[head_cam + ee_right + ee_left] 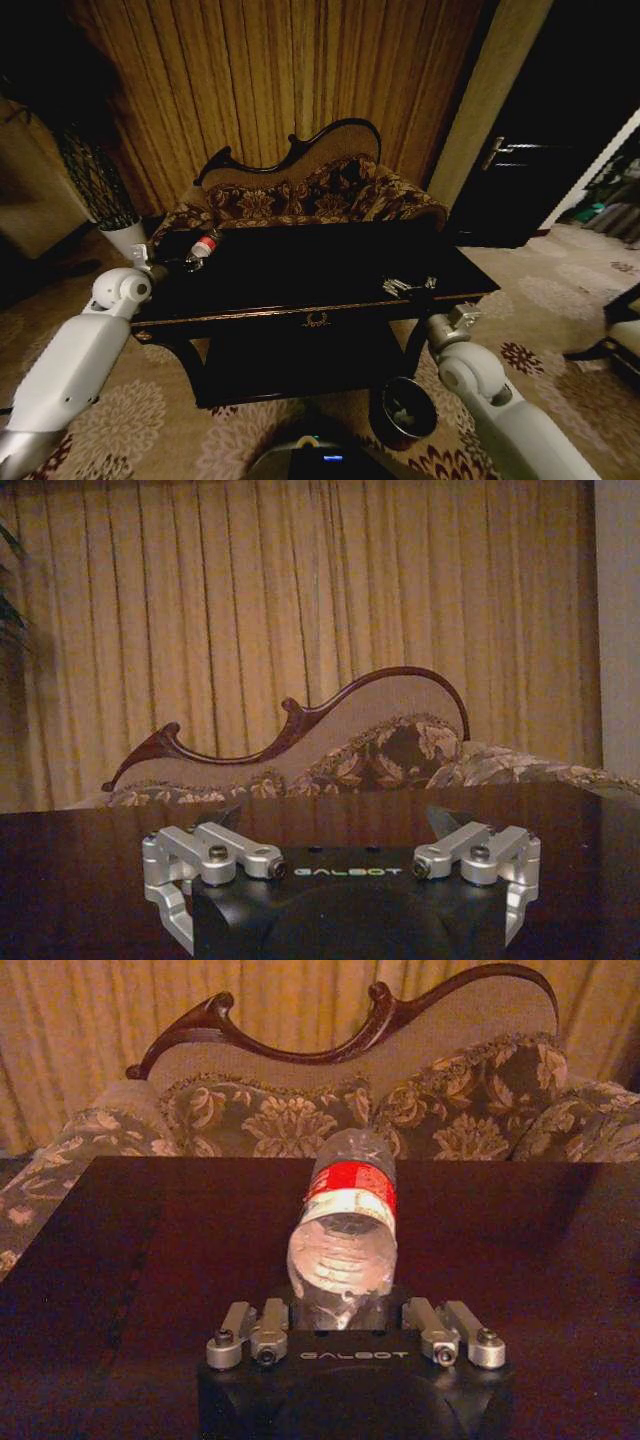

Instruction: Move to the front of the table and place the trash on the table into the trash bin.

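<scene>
Left gripper [340, 1305] clamping bottle [345, 1225], over table [150, 1250]

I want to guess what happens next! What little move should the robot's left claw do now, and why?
Probably lift the bottle slightly off the table. The left claw looks closed around the bottle's base, so it seems gripped, and the trash bin sits down on the floor, near the right claw.

Head view dim, corners vignetted black, edges bowed by wide lens. Warm yellow cast on curtain [300, 70]. Glossy table [330, 265] nearly black. Wrist views soft; bottle [345, 1230] base glares.
</scene>
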